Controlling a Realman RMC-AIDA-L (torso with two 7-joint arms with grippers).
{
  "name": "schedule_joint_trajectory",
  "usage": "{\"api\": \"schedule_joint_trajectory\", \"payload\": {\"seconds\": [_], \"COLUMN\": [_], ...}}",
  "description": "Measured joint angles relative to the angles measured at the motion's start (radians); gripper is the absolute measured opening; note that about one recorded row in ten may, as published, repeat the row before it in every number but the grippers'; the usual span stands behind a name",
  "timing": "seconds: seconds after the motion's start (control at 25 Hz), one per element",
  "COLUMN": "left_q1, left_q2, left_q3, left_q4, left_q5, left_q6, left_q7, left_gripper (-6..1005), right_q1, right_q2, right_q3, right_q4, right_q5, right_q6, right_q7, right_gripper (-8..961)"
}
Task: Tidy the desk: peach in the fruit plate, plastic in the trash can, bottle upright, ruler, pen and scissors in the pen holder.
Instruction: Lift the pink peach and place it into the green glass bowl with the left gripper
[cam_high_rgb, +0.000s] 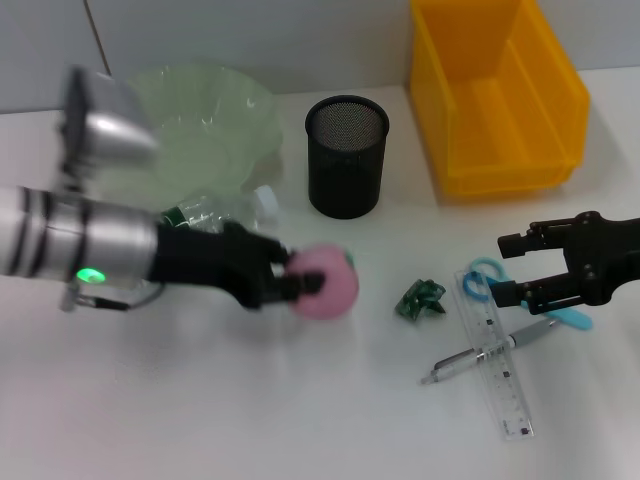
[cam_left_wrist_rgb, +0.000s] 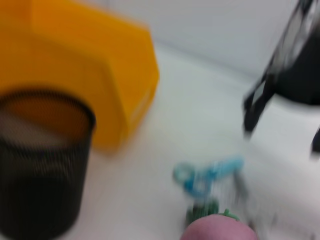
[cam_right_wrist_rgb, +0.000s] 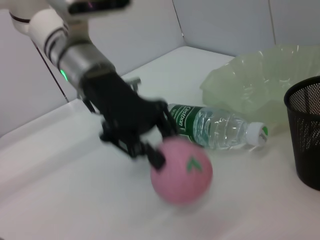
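The white tabletop (cam_high_rgb: 200, 420) carries everything, and by the look of it almost none of the tidying is done. The yellow plastic bin (cam_high_rgb: 497, 95), presumably the trash can, stands at one o'clock and looks empty. The pale green translucent fruit plate (cam_high_rgb: 205, 130) sits at eleven o'clock, also with nothing in it. Just in front of it the clear plastic water bottle with a green label (cam_right_wrist_rgb: 215, 125) lies on its side, not yet upright. The black mesh pen holder (cam_high_rgb: 346, 155) at twelve o'clock holds nothing that I can see.

The one step under way is the peach: the left tool (cam_high_rgb: 290, 282) is clamped on the round pink peach (cam_high_rgb: 327, 283) near the centre; whether it is lifted clear of the tabletop is hard to judge.

Still lying loose at four o'clock are the clear plastic ruler (cam_high_rgb: 497, 370), the blue-handled scissors (cam_high_rgb: 485, 280), the silver pen (cam_high_rgb: 485, 353), and beside them the crumpled green plastic scrap (cam_high_rgb: 421, 298). The right tool (cam_high_rgb: 509, 268) hovers above the scissors with its fingers apart, gripping nothing.
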Motion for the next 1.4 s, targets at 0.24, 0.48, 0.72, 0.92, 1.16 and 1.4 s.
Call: {"api": "schedule_joint_trajectory", "payload": {"seconds": [0.24,0.48,0.72,0.92,1.16,1.4], "left_q1": [0.079,0.099,0.070,0.035,0.014,0.003], "left_q2": [0.003,-0.001,-0.010,-0.010,-0.012,-0.011], "left_q3": [-0.408,-0.451,-0.464,-0.458,-0.375,-0.345], "left_q4": [0.012,-0.006,-0.284,-0.326,-0.338,-0.338], "left_q5": [-0.184,-0.260,-0.691,-0.698,-0.701,-0.698], "left_q6": [0.211,0.183,-0.313,-0.417,-0.542,-0.549], "left_q7": [0.172,0.220,0.640,0.705,0.711,0.691], "left_gripper": [332,274,245,190,141,245], "right_q1": [0.001,0.001,0.002,0.002,0.004,0.006], "right_q2": [0.007,0.011,0.018,0.020,0.020,0.022], "right_q3": [0.000,0.000,0.001,0.002,0.002,0.002], "right_q4": [0.002,0.000,-0.001,-0.002,-0.001,0.003], "right_q5": [0.000,0.000,0.000,0.000,0.000,0.000], "right_q6": [0.003,0.006,0.006,0.006,0.013,0.018], "right_q7": [0.000,0.000,0.000,0.000,0.000,0.000], "right_gripper": [812,812,811,811,811,812]}}
